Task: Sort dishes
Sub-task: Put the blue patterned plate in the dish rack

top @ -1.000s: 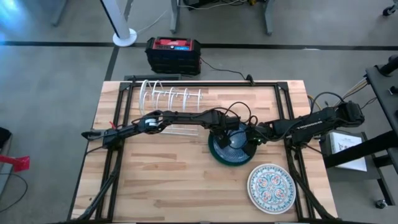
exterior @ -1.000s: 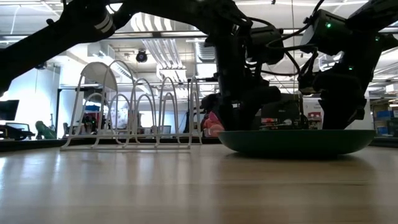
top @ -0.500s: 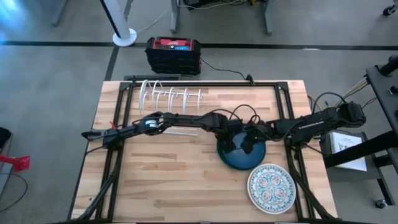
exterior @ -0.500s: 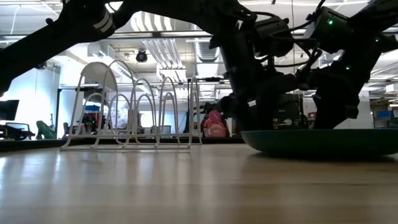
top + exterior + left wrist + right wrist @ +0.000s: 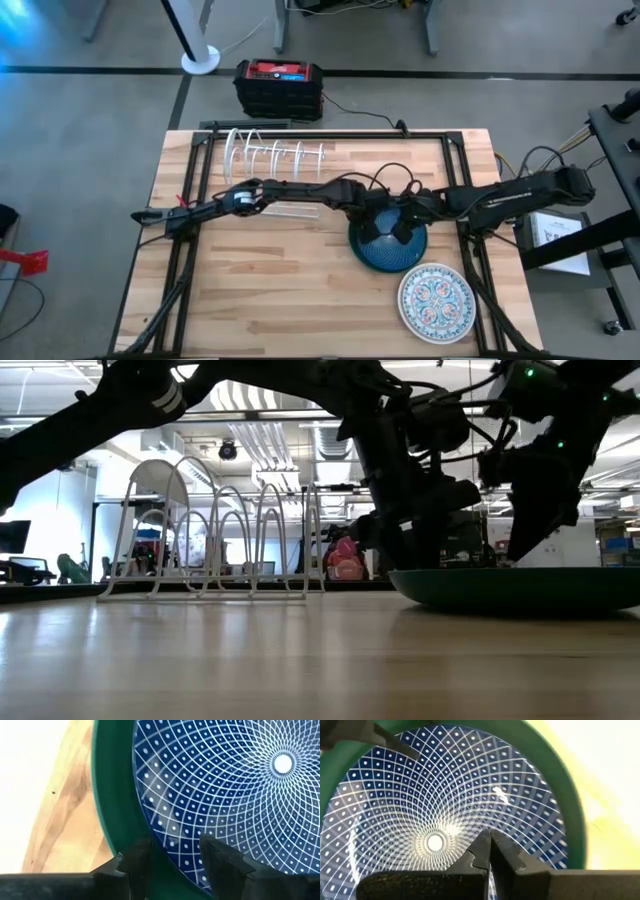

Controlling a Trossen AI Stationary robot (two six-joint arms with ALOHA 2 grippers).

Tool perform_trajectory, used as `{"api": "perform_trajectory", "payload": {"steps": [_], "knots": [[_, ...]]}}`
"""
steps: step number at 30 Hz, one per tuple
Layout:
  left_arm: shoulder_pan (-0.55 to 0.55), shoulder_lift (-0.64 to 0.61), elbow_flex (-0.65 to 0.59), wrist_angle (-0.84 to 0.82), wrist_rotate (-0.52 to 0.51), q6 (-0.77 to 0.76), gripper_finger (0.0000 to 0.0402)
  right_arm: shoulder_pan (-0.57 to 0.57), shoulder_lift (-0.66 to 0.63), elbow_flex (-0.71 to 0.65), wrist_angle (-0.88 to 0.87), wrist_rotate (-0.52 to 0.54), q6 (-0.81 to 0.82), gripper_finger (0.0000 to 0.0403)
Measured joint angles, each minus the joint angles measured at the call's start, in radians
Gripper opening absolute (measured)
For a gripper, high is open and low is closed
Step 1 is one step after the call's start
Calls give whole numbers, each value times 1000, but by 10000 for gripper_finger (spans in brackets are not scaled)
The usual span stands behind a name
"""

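Note:
A blue plate with a white lattice pattern lies inside a green plate on the table's right half. My left gripper reaches across from the left and points steeply down at the blue plate's left rim, its fingers on either side of that rim. My right gripper is shut and hangs just above the blue plate's face, near its middle. I cannot tell whether it touches. The green plate rests with its underside on the wood. My left gripper has the blue plate's rim between its two fingers. One finger is outside the rim, over the green plate. The other finger is on the patterned face. The fingers come from above, slanting from the table's left. The plate still lies in the green plate.
A white plate with a colourful floral pattern lies near the front right corner, close to the stacked plates. A white wire rack stands at the back left of the table. Bare wood spreads over the left and near parts.
The two stacked plates have slid a little toward the table's right edge, then come to rest. My left gripper went along with them and tipped slightly. My right gripper has risen off the plate's face and stays shut.

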Motion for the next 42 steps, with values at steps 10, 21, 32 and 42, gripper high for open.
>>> {"api": "perform_trajectory", "payload": {"steps": [10,21,32,42], "knots": [[4,-1,0,5,-2,12,155,40,-184,-1,-201,-74,102,0],[6,-2,0,3,-2,26,155,145,-183,-109,-138,-91,243,0],[9,-2,0,-16,75,52,155,158,-98,-159,-44,-79,291,0],[18,-3,-1,-30,123,55,155,159,-65,-201,59,-49,328,0]]}}
